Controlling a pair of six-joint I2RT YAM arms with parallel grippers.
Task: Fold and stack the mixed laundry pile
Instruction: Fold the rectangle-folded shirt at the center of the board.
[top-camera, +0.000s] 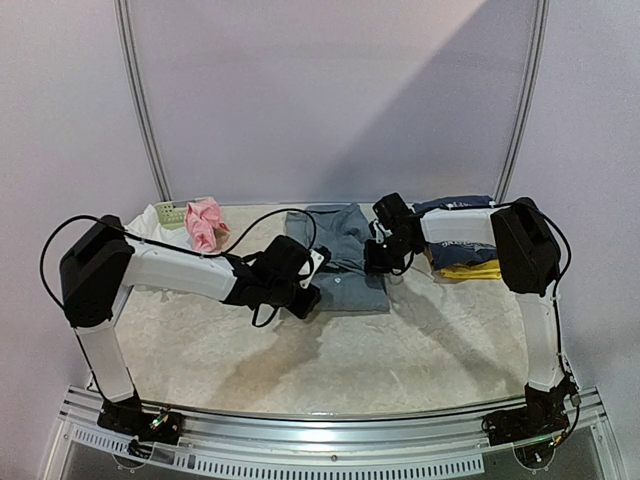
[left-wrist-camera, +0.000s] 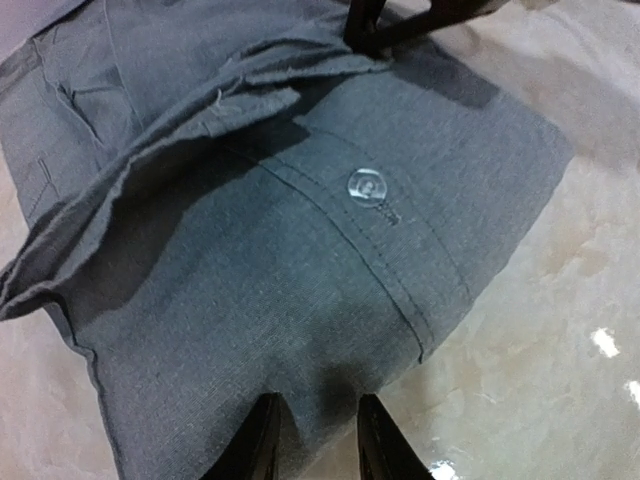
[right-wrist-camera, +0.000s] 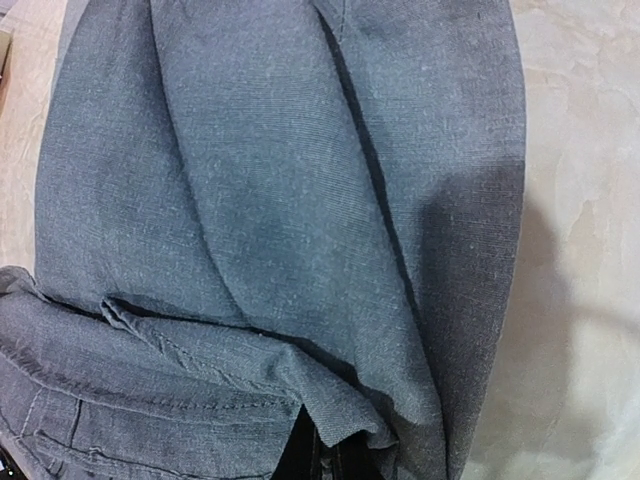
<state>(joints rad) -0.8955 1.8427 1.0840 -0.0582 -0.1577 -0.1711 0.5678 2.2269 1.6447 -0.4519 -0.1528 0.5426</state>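
1. While the left gripper (left-wrist-camera: 318, 415) straddles the near edge of the grey shirt (top-camera: 345, 255), its fingers stand a narrow gap apart with cloth between them. Whether they pinch it yet I cannot tell.
2. The right gripper (right-wrist-camera: 322, 445) is closed tight on a raised fold at the shirt's right-hand edge.
3. The shirt lies part-folded in the middle of the tabletop (top-camera: 300, 350). A pink piece (top-camera: 205, 222) is to their left, and to their right a navy tee (top-camera: 462, 242) is stacked on a yellow piece (top-camera: 472, 270).
4. The step in hand looks like the next fold. It should go best if both grippers catch every layer, lift together, keep the edge taut and lay it square, so the loose pleats flatten.
5. A shallow pinch may let this thin cloth slip.
6. The button (left-wrist-camera: 366, 186) carries faint marks too small to read, and the tee's white print is also illegible.
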